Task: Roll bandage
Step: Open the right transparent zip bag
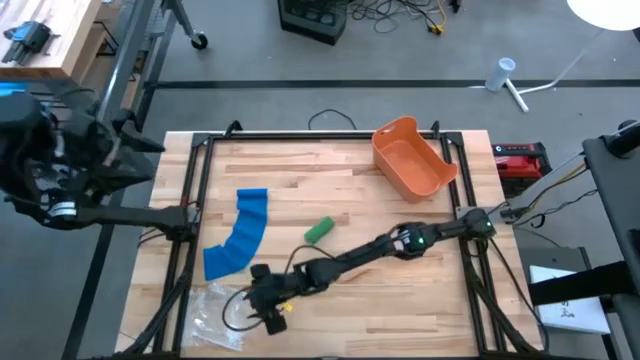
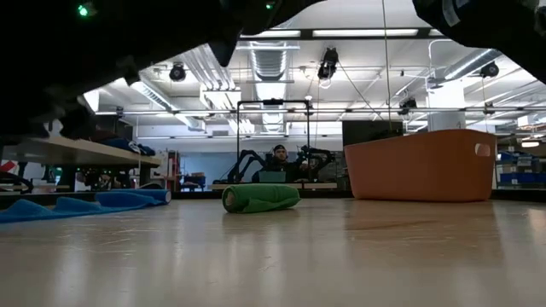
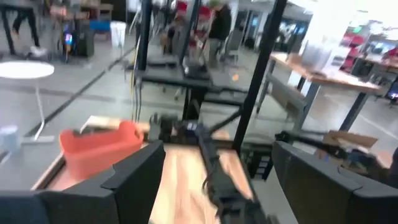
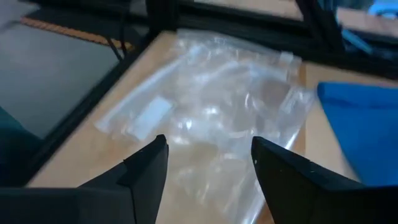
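A blue bandage (image 1: 240, 235) lies unrolled and curved, flat on the left half of the wooden table, and shows as a low blue strip (image 2: 85, 205) in the low view. A green rolled bandage (image 1: 319, 231) lies on its side near the middle (image 2: 260, 198). My right gripper (image 1: 262, 300) reaches across to the near left part of the table. It stands open (image 4: 208, 158) just over a clear plastic bag (image 4: 211, 106), with the blue bandage (image 4: 367, 124) beside it. My left gripper (image 1: 135, 150) is held high, off the table's left edge, open (image 3: 217, 180) and with nothing in it.
An orange bin (image 1: 410, 160) stands at the far right of the table (image 2: 422, 166). The clear plastic bag (image 1: 215, 305) lies at the near left corner. My right arm (image 1: 400, 243) stretches slantwise over the near half of the table. A black frame (image 1: 200, 200) borders the table.
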Tool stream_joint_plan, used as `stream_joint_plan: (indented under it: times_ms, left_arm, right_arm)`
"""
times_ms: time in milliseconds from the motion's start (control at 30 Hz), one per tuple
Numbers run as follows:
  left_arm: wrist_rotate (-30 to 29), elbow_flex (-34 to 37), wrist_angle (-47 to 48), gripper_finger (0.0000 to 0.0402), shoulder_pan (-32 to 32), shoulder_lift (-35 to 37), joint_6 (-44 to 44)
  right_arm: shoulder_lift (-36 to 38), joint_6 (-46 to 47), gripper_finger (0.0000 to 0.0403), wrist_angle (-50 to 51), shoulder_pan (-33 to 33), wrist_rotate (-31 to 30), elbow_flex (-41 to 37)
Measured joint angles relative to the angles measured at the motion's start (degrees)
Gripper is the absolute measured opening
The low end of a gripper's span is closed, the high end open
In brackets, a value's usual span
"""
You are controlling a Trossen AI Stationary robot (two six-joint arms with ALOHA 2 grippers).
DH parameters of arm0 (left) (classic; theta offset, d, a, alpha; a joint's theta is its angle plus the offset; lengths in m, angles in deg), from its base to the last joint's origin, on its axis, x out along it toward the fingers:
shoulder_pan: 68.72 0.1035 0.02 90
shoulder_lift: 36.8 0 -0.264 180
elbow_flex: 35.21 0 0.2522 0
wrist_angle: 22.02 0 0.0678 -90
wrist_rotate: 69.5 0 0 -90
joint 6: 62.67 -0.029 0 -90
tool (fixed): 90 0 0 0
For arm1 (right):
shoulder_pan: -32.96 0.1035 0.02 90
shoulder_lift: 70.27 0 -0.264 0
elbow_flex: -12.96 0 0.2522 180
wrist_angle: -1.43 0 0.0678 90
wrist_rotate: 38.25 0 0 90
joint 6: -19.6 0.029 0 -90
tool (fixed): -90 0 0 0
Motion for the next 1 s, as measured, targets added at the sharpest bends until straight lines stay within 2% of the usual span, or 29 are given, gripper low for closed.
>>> stream_joint_plan:
  times_ms: [133,333,500,633,833,900,1000]
  left_arm:
    - [0.14,10.82,-7.35,0.0284,0.00,4.72,2.08]
    - [2.05,29.98,-26.93,0.0279,0.00,14.05,5.86]
    - [0.16,44.00,-32.08,0.0280,0.00,24.62,5.73]
    - [-2.69,53.04,-36.31,0.0287,0.00,32.28,4.40]
    - [-3.67,61.82,-38.64,0.0298,0.00,41.42,6.48]
    - [-4.00,64.72,-39.65,0.0302,0.00,44.60,7.39]
    - [-4.05,69.50,-45.08,0.0307,-0.01,45.63,9.19]
  right_arm:
    - [-2.19,0.18,0.0213,-0.49,0.85,-1.41,0.00]
    - [-3.93,5.70,0.0207,0.30,0.66,-1.54,0.00]
    - [-3.30,9.04,0.0203,3.23,0.66,-1.49,0.02]
    - [-0.64,9.13,0.0205,15.79,1.19,-1.76,0.21]
    - [4.49,10.13,0.0206,45.21,1.45,-1.77,0.39]
    - [5.96,9.27,0.0206,50.03,1.68,-1.70,0.16]
    - [7.54,9.82,0.0204,50.82,2.13,-1.51,-0.13]
